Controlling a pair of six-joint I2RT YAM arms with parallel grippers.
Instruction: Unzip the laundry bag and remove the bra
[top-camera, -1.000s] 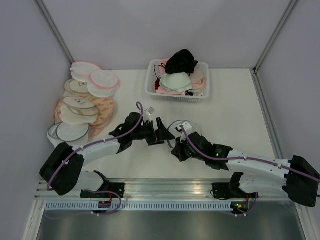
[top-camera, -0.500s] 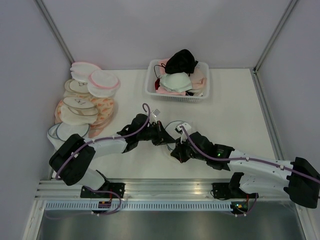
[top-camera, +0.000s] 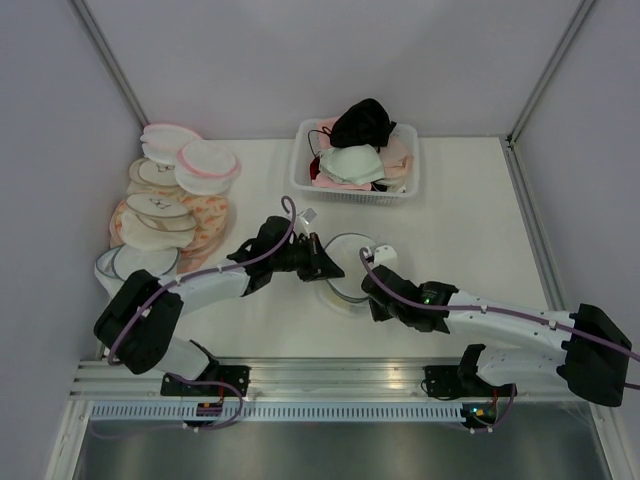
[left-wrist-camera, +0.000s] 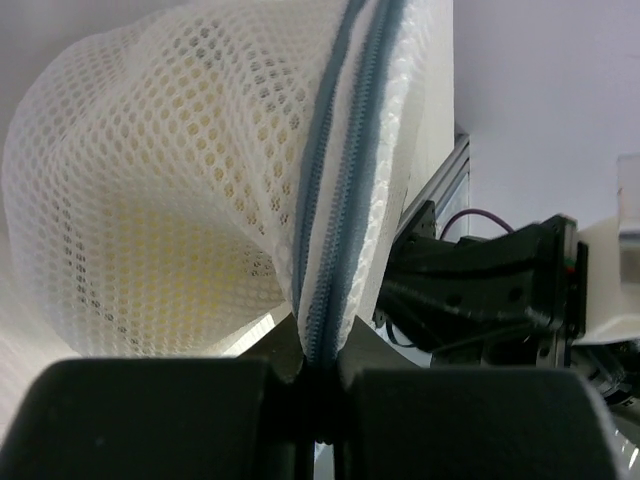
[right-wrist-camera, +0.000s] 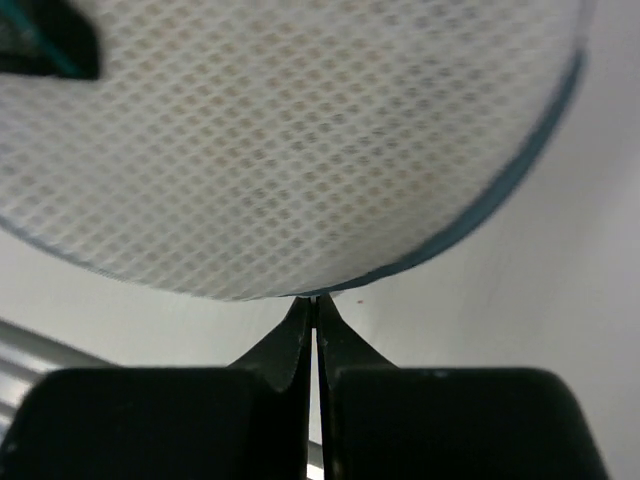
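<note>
The laundry bag (top-camera: 348, 256), a round white mesh pouch with a blue-grey zipper rim, lies mid-table between my two grippers. My left gripper (top-camera: 321, 267) is at its left edge. In the left wrist view that gripper (left-wrist-camera: 320, 350) is shut on the zipper rim (left-wrist-camera: 345, 170), and the mesh bulges up from the jaws. A pale yellow shade behind the mesh (left-wrist-camera: 160, 260) is the bra inside. My right gripper (top-camera: 373, 288) sits at the bag's near right edge. In the right wrist view it (right-wrist-camera: 316, 300) is shut, tips touching the rim of the bag (right-wrist-camera: 300, 130); I cannot tell whether they pinch anything.
A white basket (top-camera: 300, 176) with several bras stands at the back centre. Stacked round bags (top-camera: 165, 215) fill the left side. A small white part of the arm shows behind my left gripper. A metal rail (top-camera: 330, 375) runs along the near edge.
My left gripper has shut on the bag's zipper rim. The bag now shows more between the arms. My right gripper has shifted slightly right, still shut.
</note>
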